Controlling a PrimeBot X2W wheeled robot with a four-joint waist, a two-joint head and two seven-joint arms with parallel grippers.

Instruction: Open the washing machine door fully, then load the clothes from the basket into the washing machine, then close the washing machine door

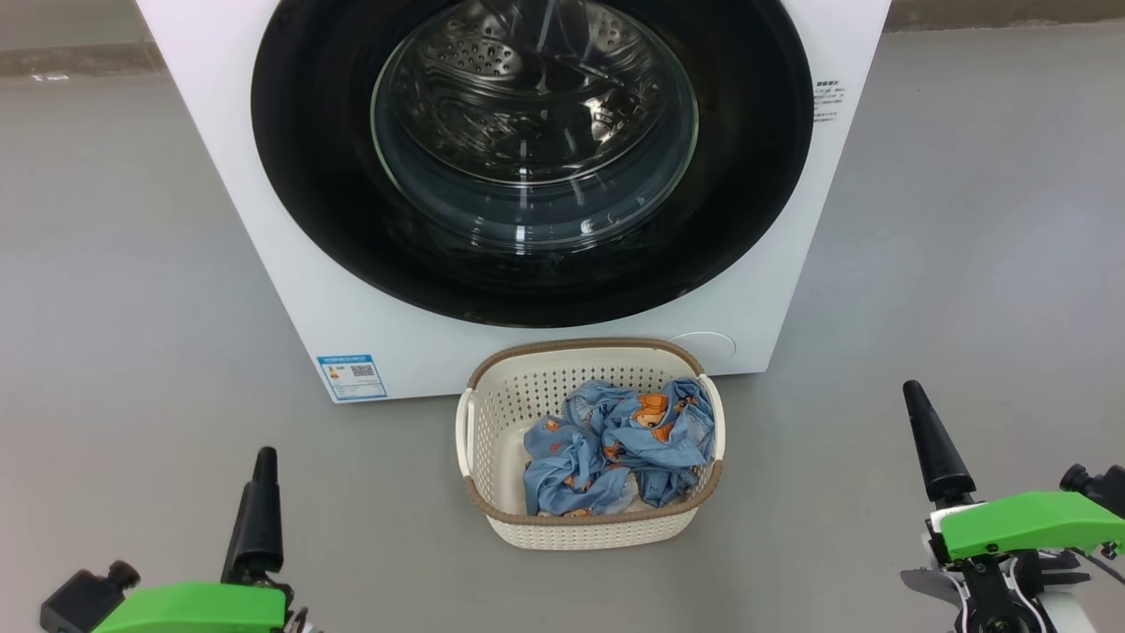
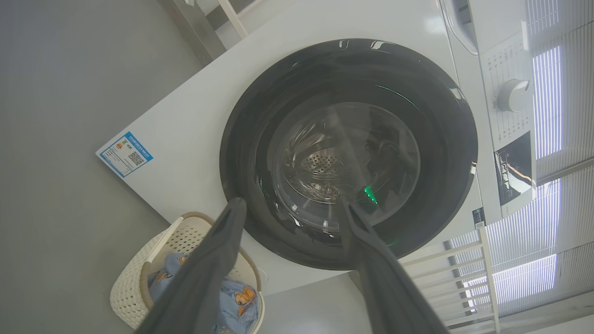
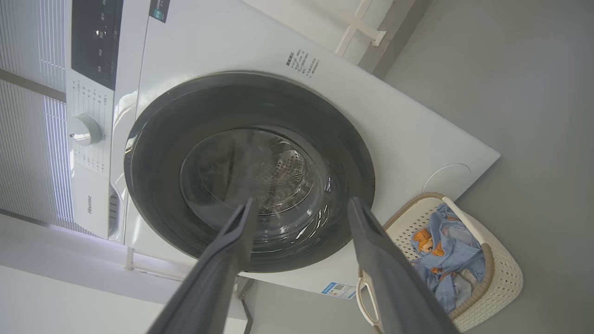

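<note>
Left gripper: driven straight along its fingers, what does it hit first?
Likely the closed washing machine door, on its glass window: the open left gripper frames that glass between its fingers. Nothing seems to lie between, though depth is unclear.

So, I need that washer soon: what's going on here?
The robot faces the machine, whose door is shut. Its left gripper and right gripper are both open and hold nothing. The clothes lie in the basket on the floor before the machine. No loading has begun.
</note>
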